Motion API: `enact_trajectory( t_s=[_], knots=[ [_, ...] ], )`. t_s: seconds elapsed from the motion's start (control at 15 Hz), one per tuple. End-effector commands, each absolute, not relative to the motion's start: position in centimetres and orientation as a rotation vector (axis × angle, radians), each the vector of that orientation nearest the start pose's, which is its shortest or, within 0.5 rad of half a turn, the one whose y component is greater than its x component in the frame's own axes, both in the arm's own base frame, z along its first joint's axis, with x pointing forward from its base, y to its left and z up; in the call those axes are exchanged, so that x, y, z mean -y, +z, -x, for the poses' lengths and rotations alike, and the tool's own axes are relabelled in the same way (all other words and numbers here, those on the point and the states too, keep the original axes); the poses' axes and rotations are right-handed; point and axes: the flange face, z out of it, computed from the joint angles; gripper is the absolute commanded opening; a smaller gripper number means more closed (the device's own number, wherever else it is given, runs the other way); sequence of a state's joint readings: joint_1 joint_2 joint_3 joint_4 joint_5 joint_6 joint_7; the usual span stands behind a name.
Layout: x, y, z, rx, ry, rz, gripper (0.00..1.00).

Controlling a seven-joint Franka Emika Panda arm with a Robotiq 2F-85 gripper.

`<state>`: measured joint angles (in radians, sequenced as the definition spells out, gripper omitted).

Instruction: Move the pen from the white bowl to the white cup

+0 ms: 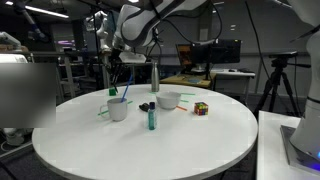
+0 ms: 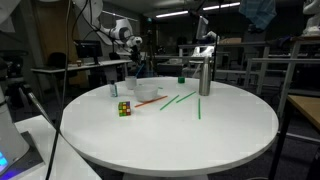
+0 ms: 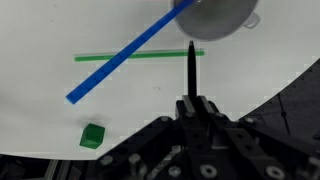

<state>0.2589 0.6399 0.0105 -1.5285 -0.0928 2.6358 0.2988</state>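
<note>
The white cup (image 1: pixel 118 109) stands on the round white table (image 1: pixel 150 150) with a blue straw (image 1: pixel 125 93) leaning in it. In the wrist view the cup (image 3: pixel 215 15) is at the top edge and the blue straw (image 3: pixel 120 62) slants out of it. The low white bowl (image 1: pixel 168 99) sits to the right of the cup and also shows in an exterior view (image 2: pixel 148 90). My gripper (image 3: pixel 190 100) is shut on a thin black pen (image 3: pixel 190 68) and holds it above the table, its tip close to the cup's rim. The gripper (image 1: pixel 120 65) hangs over the cup.
A small blue bottle (image 1: pixel 152 118) stands in front of the bowl. A Rubik's cube (image 1: pixel 201 108) lies to the right of the bowl. A silver bottle (image 1: pixel 155 78) stands behind. Green sticks (image 2: pixel 180 100) lie on the table, one of them (image 3: pixel 140 57) near the cup, and a green cube (image 3: pixel 92 135) lies nearby.
</note>
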Motion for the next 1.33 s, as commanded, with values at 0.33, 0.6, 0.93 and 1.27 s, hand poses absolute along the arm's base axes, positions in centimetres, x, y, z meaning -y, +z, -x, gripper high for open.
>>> enact_trajectory(
  t_s=[0.33,0.6,0.93,1.27],
  knots=[
    [-18.7,32.9,-70.9,0.057,-0.807,2.965,0.02],
    [-18.8,32.5,-70.5,0.058,-0.827,2.956,0.02],
    [-19.5,32.1,-69.9,0.073,-0.813,2.972,0.02],
    [-20.2,32.1,-69.4,0.097,-0.814,2.984,0.02]
  ],
)
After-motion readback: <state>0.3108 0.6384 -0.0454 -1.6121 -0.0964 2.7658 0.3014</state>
